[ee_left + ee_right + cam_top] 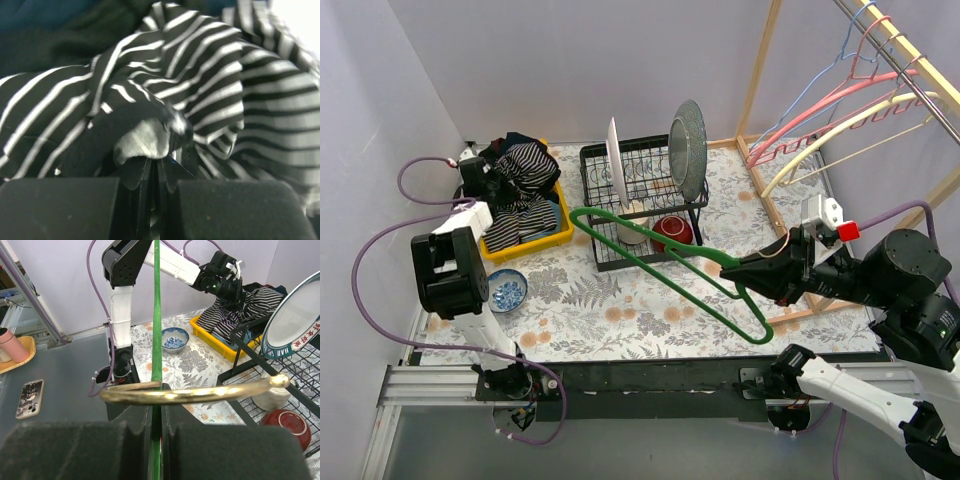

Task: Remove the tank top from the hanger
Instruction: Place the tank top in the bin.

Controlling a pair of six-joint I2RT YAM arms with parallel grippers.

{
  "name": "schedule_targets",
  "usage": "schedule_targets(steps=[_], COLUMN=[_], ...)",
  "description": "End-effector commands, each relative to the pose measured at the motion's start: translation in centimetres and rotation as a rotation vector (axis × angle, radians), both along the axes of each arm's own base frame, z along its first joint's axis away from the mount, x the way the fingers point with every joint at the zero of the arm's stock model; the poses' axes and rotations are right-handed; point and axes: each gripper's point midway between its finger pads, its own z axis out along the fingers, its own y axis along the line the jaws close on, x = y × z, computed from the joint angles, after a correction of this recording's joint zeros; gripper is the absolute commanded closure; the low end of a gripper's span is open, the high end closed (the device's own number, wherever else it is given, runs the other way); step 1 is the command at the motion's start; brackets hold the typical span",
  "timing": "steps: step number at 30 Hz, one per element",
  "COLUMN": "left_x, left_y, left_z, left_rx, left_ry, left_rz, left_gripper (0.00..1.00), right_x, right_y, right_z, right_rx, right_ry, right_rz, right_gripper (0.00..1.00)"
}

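Two arms are at work on the flowered worktop. The right gripper is clenched on a green hanger, which slants bare across the middle of the worktop, its far corner in front of the black dish rack. In the right wrist view the hanger's brass hook lies crosswise just over the closed fingers.

The tank top (black with thin white stripes) is off the hanger. It lies bunched on darker clothes in the yellow bin at the far left. The left gripper is pinched shut on a fold of it, striped cloth filling that wrist's view.

A small blue bowl sits on the worktop just in front of the bin. The rack holds a plate on edge, and a red bowl sits at its base. Dark characters run along the plate's rim, too small and tilted to read. Several empty hangers hang from a rail at the upper right. No other writing is legible.
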Motion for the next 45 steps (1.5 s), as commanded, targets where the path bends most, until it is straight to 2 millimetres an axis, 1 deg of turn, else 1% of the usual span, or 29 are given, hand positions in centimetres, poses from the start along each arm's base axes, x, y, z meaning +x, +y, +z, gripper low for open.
schedule_targets(steps=[1, 3, 4, 6, 7, 9, 11, 12, 14, 15, 16, 17, 19, 20, 22, 23, 24, 26, 27, 30, 33, 34, 37, 38, 39, 40, 43, 44, 45], left_x=[-1.7, -2.0, -1.9, -1.2, -0.9, -0.3, -0.1, -0.2, -0.6, -0.8, -1.6, -2.0, -3.0, -4.0, -4.9, -5.4, -6.2, -7.0, -7.7, -8.5, -7.8, -7.0, -6.4, -6.5, -6.7, -7.0, -8.2, -9.3, -10.0], left_y=[2.1, 2.0, 1.9, 1.9, 1.9, 2.2, 2.2, 2.1, 0.8, 0.5, 0.1, -0.4, -0.9, -1.4, -2.1, -2.3, -2.9, -3.4, -3.4, -2.7, -2.4, -2.5, -2.5, -2.7, -3.0, -3.2, -6.5, -8.5, -9.7], left_z=[-4.6, -5.9, -5.5, -3.5, -1.2, 2.6, 7.4, 9.0, 13.1, 14.1, 16.1, 17.0, 18.7, 20.6, 21.5, 22.0, 23.1, 23.6, 24.6, 24.2, 21.2, 18.8, 17.1, 17.0, 17.3, 18.6, 21.2, 22.7, 24.1], left_rx=[0.02, 0.01, 0.01, 0.016, 0.023, 0.049, 0.081, 0.092, 0.089, 0.094, 0.102, 0.095, 0.103, 0.114, 0.121, 0.125, 0.126, 0.14, 0.153, 0.188, 0.178, 0.152, 0.103, 0.097, 0.097, 0.109, 0.12, 0.101, 0.104], left_ry=[0.115, 0.165, 0.163, 0.133, 0.09, 0.036, -0.038, -0.063, -0.129, -0.142, -0.179, -0.199, -0.241, -0.29, -0.313, -0.322, -0.347, -0.357, -0.376, -0.375, -0.31, -0.244, -0.173, -0.174, -0.187, -0.23, -0.316, -0.367, -0.413], left_rz=[0.136, 0.133, 0.122, 0.114, 0.107, 0.103, 0.08, 0.074, 0.008, -0.012, -0.026, -0.052, -0.071, -0.089, -0.123, -0.131, -0.154, -0.186, -0.175, -0.136, -0.134, -0.154, -0.15, -0.156, -0.167, -0.181, -0.389, -0.509, -0.586], left_gripper=[0.91, 0.8, 0.71, 0.57, 0.43, 0.32, 0.22, 0.18, 0.1, 0.07, 0.04, 0.02, 0.02, 0.02, 0.02, 0.02, 0.02, 0.02, 0.02, 0.02, 0.02, 0.02, 0.02, 0.02, 0.02, 0.02, 0.02, 0.02, 0.02], right_x=[0.6, 0.8, 0.8, 1.0, 1.1, 1.4, 1.7, 1.9, 2.4, 3.0, 3.1, 3.5, 4.0, 4.3, 4.6, 5.0, 4.9, 4.9, 5.0, 5.3, 4.8, 4.7, 4.7, 4.9, 5.2, 5.4, 6.5, 7.0, 7.1], right_y=[0.0, -0.1, -0.1, -0.1, -0.1, 0.0, 0.2, 0.3, 0.5, 0.8, 0.9, 1.2, 1.3, 1.5, 1.5, 1.8, 2.0, 2.4, 2.5, 2.7, 2.8, 2.8, 2.7, 2.7, 2.5, 2.5, 2.5, 2.9, 3.0], right_z=[1.3, 1.1, 1.1, 1.2, 1.2, 1.1, 0.7, 0.5, 0.1, -0.3, -0.1, -0.4, 0.1, 0.3, 1.1, 1.1, 1.2, 1.3, 1.3, 1.1, 1.4, 1.6, 1.8, 1.8, 1.7, 1.6, 0.8, 0.4, 0.0], right_rx=[0.051, 0.042, 0.041, 0.043, 0.044, 0.046, 0.039, 0.037, 0.029, 0.016, 0.019, 0.012, 0.03, 0.033, 0.049, 0.043, 0.04, 0.034, 0.035, 0.041, 0.072, 0.081, 0.088, 0.086, 0.08, 0.073, 0.034, 0.014, -0.006], right_ry=[-0.038, -0.031, -0.028, -0.027, -0.024, -0.014, 0.001, 0.012, 0.033, 0.066, 0.077, 0.094, 0.112, 0.116, 0.114, 0.117, 0.112, 0.097, 0.096, 0.105, 0.106, 0.104, 0.104, 0.105, 0.098, 0.092, 0.074, 0.073, 0.075], right_rz=[-0.03, -0.041, -0.045, -0.053, -0.06, -0.07, -0.076, -0.084, -0.097, -0.115, -0.123, -0.13, -0.152, -0.156, -0.172, -0.175, -0.163, -0.143, -0.143, -0.151, -0.127, -0.119, -0.128, -0.134, -0.153, -0.164, -0.205, -0.208, -0.21], right_gripper=[0.99, 0.99, 0.99, 0.99, 0.99, 0.99, 0.99, 0.99, 0.99, 0.99, 0.99, 0.99, 0.99, 0.99, 0.99, 0.99, 0.99, 0.99, 0.99, 0.99, 0.99, 0.99, 0.99, 0.99, 0.99, 0.99, 0.99, 0.99, 0.99])
